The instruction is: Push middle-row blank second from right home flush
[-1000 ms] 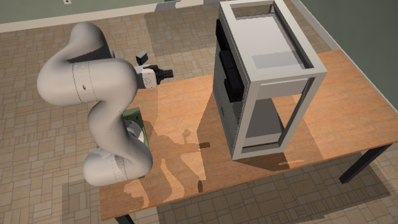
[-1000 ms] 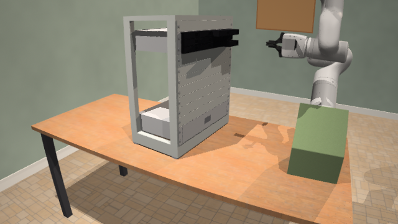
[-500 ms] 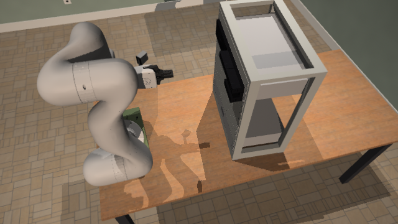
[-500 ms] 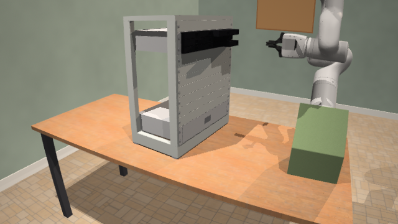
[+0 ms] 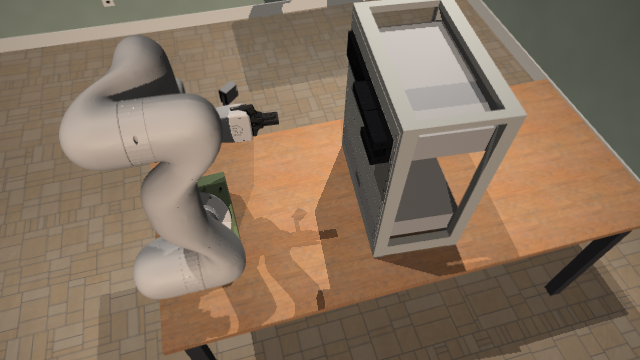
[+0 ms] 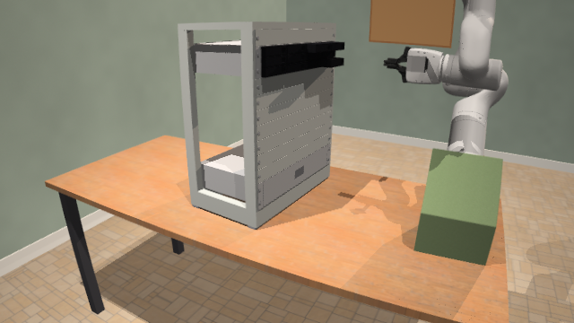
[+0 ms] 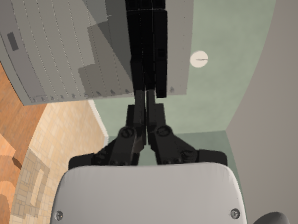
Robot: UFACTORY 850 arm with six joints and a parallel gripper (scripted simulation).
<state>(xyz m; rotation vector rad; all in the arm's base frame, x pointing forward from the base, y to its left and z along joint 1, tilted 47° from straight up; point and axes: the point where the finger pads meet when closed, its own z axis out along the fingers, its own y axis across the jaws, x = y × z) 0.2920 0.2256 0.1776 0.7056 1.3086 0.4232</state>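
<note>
The grey open-frame rack point(image 5: 425, 125) stands on the wooden table, and it also shows in the exterior view point(image 6: 260, 121). The black drive blanks point(image 6: 300, 56) fill a band at the top of its front face; some stand out from the rest point(image 5: 372, 130). Which one is the middle-row blank I cannot tell from here. My gripper point(image 5: 274, 118) point(image 6: 387, 64) is shut and empty. It hangs in the air at the height of the blanks, well clear of the rack front and pointing towards it. In the wrist view the closed fingertips point(image 7: 148, 96) line up with the black band point(image 7: 148, 30).
The arm's green pedestal box point(image 6: 459, 206) stands at the table's end, away from the rack. A white chassis point(image 6: 224, 175) sits low inside the rack. Perforated grey panels point(image 6: 293, 130) cover the rack front below the blanks.
</note>
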